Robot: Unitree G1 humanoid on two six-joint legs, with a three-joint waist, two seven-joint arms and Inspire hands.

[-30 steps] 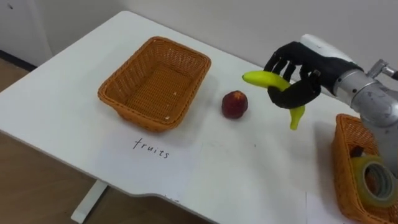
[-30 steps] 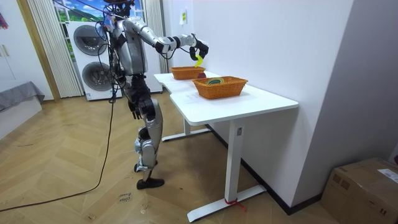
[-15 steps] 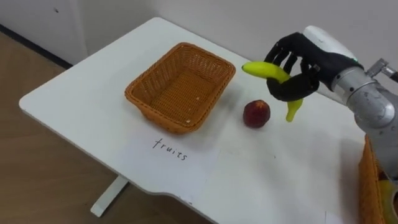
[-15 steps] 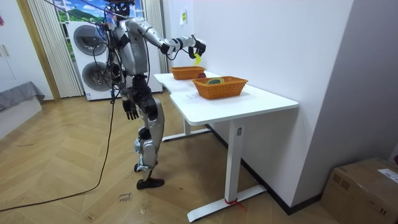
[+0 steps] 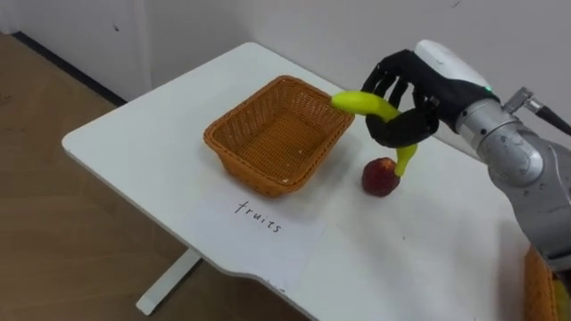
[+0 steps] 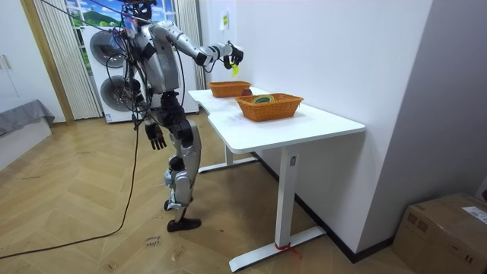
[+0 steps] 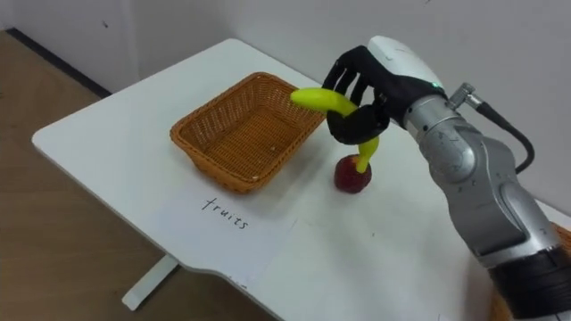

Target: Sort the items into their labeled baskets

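Right hand [image 5: 417, 93] now nearer woven basket [image 5: 234, 157], gripping curved yellow banana [image 5: 358, 102]

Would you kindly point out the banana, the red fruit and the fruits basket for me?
banana [image 5: 357, 102]: left eye view, on its upper yellow end.
red fruit [image 5: 381, 177]: left eye view, on the middle of its skin.
fruits basket [image 5: 252, 169]: left eye view, on its near wicker wall.

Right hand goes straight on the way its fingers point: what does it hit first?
Likely nothing: the right hand, curled round the banana, points to the robot's left, over the wicker basket. It looks higher than the rim, but height is hard to judge.
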